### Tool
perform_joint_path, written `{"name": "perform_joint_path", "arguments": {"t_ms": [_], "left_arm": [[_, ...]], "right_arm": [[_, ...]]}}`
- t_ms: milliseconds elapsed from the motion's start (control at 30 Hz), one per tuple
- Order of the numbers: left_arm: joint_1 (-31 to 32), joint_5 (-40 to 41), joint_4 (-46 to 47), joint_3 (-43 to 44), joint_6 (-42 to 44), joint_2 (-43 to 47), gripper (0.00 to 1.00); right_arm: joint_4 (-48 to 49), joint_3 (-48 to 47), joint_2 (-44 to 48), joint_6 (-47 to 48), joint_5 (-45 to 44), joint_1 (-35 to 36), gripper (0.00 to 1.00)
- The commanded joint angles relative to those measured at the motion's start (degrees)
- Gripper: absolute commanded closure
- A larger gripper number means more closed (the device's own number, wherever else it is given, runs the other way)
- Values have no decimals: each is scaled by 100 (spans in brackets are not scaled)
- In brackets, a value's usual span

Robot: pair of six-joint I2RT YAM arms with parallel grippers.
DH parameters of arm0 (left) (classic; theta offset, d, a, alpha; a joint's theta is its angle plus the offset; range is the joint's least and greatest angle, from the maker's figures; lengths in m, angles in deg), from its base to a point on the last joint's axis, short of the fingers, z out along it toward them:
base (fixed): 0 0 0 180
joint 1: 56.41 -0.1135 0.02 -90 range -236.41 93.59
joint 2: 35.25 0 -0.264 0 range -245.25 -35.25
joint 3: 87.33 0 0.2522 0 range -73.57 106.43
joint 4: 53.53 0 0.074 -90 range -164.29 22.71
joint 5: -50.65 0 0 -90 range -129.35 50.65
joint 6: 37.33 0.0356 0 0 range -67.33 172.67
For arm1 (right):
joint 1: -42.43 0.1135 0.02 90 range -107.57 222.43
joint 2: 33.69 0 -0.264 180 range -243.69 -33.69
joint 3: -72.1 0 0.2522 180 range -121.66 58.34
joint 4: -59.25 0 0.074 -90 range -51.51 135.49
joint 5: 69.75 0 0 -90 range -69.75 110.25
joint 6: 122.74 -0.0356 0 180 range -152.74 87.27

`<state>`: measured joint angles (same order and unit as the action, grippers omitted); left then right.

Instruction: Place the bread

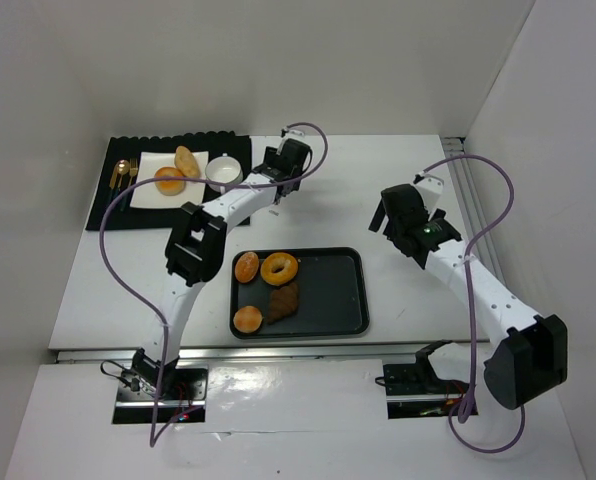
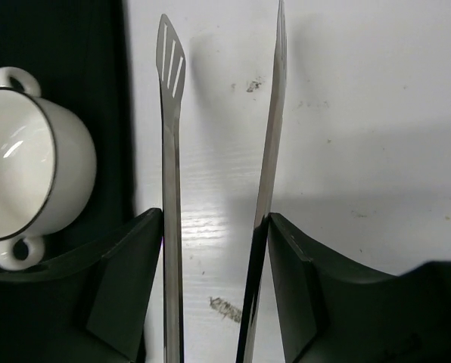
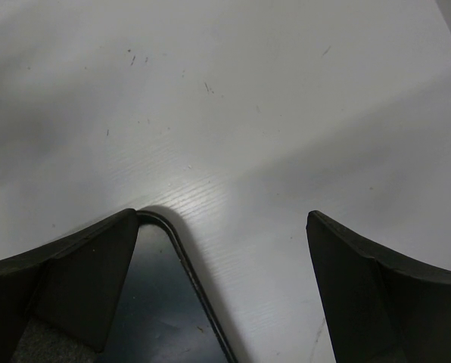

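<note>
- Left gripper: jaws about two-thirds open and opening, around long steel slotted tongs. The tong tips are apart and empty, beside a white two-handled bowl.
- Right gripper: jaws wide, holding nothing.
- Progress, as judged: two golden rolls lie on the square white plate; four pieces wait on the black rectangular tray.
- Tray bread: two round buns, a glazed ring and a dark brown chunk.

There are three round buns, one doughnut, one brown pastry, one long roll, one tray, one plate, one two-handled cup and one pair of tongs.
</note>
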<state>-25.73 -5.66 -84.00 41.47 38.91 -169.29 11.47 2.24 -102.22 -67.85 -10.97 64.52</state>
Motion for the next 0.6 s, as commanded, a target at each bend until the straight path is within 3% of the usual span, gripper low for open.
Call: {"name": "perform_joint_path", "arguments": {"t_ms": [0, 100, 200, 300, 567], "left_arm": [[-132, -398, -192, 291, -127, -281, 31], [-185, -608, -192, 291, -127, -342, 26], [-185, -749, -192, 291, -74, -342, 9], [-185, -803, -341, 291, -74, -273, 1], [-185, -917, -684, 238, -205, 518, 1]], "right_arm": [[-25, -77, -37, -206, -209, -3, 1], [-78, -77, 15, -259, -270, -3, 1], [-149, -77, 86, -312, -323, -3, 1], [-149, -77, 138, -312, -323, -3, 1], [-289, -367, -20, -259, -525, -3, 1]]}}
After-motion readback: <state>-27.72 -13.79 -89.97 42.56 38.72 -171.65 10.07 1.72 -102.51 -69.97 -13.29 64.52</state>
